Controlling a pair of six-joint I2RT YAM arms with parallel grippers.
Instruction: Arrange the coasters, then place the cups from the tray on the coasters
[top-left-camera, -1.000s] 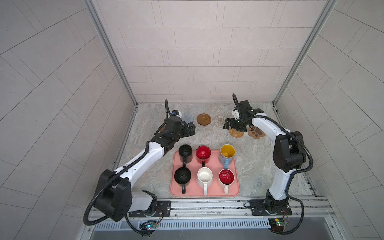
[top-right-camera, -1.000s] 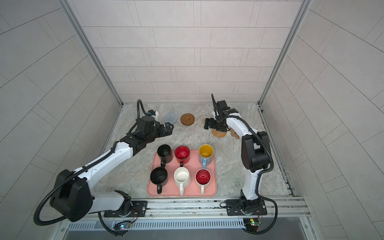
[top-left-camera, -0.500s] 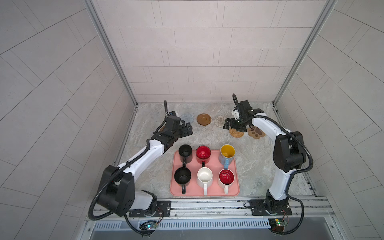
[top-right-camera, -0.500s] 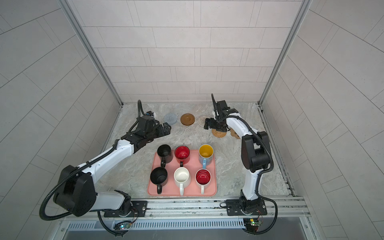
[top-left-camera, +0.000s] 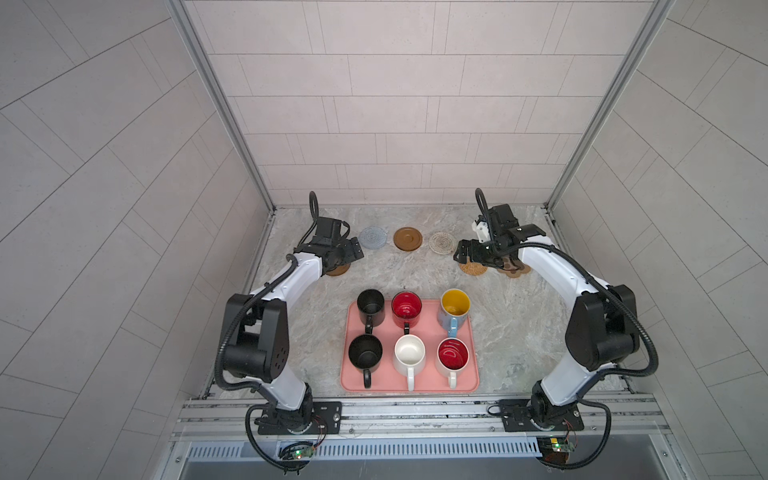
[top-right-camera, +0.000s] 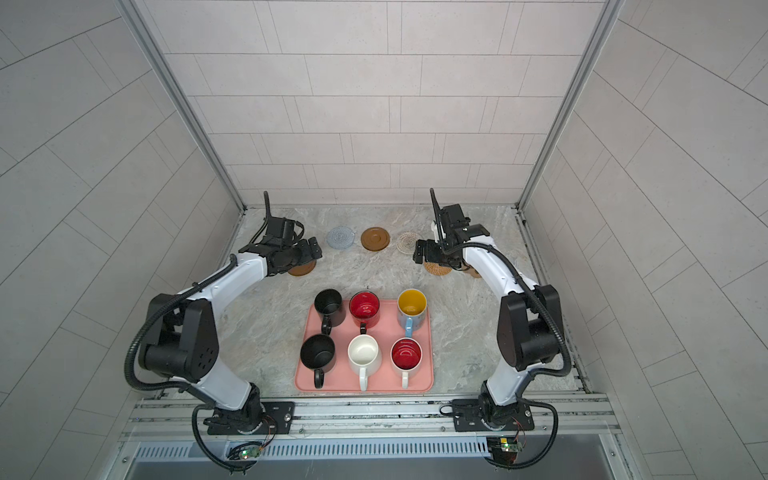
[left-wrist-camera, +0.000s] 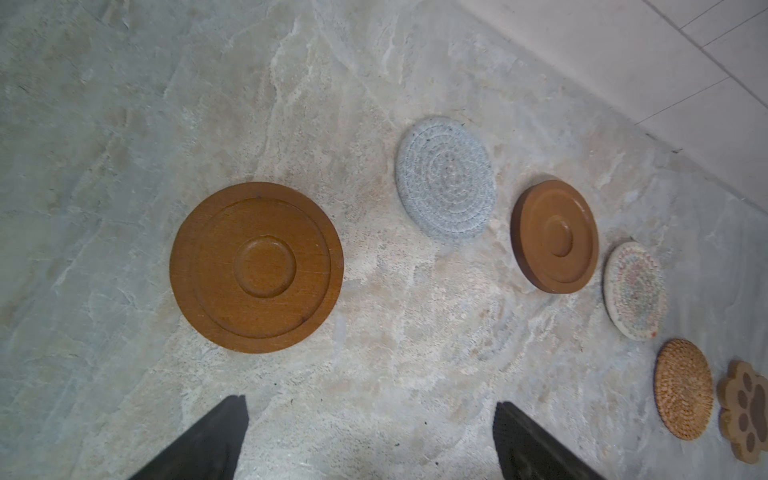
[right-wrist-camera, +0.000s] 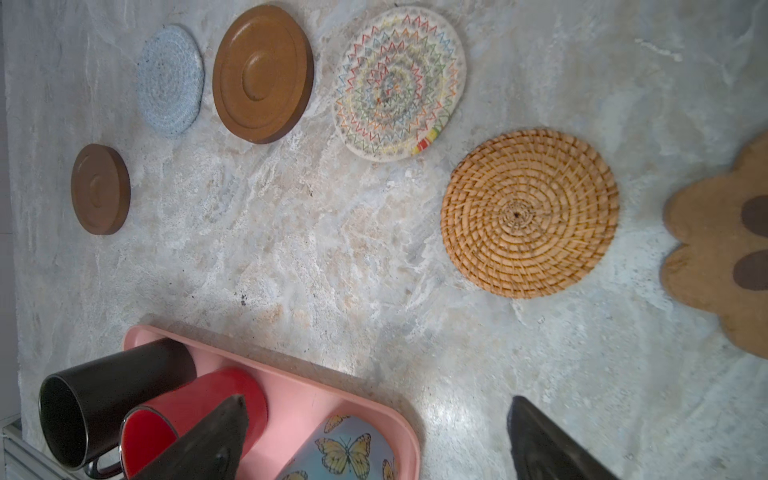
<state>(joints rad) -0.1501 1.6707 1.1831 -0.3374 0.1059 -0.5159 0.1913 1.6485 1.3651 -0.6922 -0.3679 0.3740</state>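
In both top views the large salmon-pink rectangular tray is lying in the lower middle of the frame, carrying all six cups upright in two rows. In the nearer row are standing a black mug, a white mug and a white mug with a red inside. Behind them are standing a second black mug, a red mug and a light-blue mug with a yellow inside. Every handle is pointing toward the bottom edge.

They are looking like glazed ceramic: stiff, fairly heavy, slick and breakable. A pinch over the rim wall, one finger inside, is seeming the surest hold.

Higher in the frame the coasters are lying apart in an arc on the marbled tabletop. From left to right:
- a brown grooved wooden disc
- a grey-blue woven round
- a second brown grooved disc
- a whitish woven round
- a tan rattan round
- a brown paw-shaped mat

All are appearing light and thin. The discs are looking rigid and the woven ones soft, graspable only by the edge.

The left gripper is hovering near the first disc, its jaws spread wide and empty. The right gripper is hanging near the rattan round, equally wide and empty.
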